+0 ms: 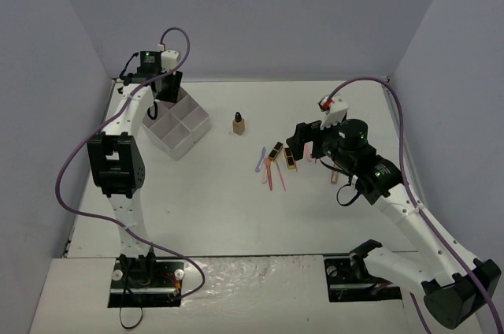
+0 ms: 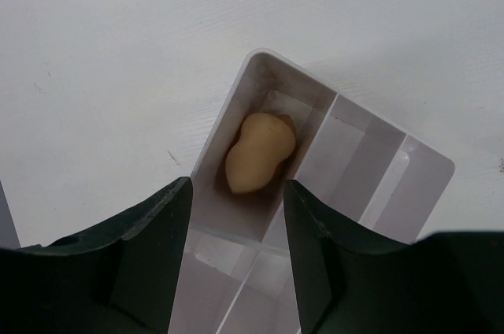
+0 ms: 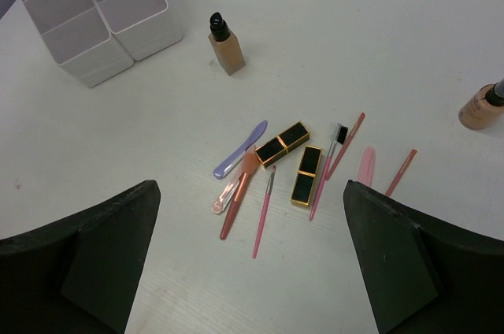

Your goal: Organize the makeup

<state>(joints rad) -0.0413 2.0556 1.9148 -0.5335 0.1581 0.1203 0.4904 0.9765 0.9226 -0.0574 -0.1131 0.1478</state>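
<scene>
A beige egg-shaped sponge (image 2: 260, 153) lies in a corner compartment of the white box (image 2: 236, 98). My left gripper (image 2: 236, 255) hangs open just above that box (image 1: 181, 128), nothing between its fingers. My right gripper (image 3: 252, 263) is wide open over the loose makeup. Below it lie two black-gold lipstick tubes (image 3: 282, 144) (image 3: 306, 175), a purple spatula (image 3: 240, 150) and several thin pink and red sticks (image 3: 264, 212). One tan dark-capped bottle (image 3: 224, 44) stands upright near the box. Another bottle (image 3: 482, 108) lies at the right edge of the right wrist view.
The box (image 3: 94, 11) has six compartments and stands at the back left of the table. White walls close the table at the back and sides. The stick and lipstick cluster (image 1: 276, 162) lies mid-table, left of my right arm (image 1: 354, 153).
</scene>
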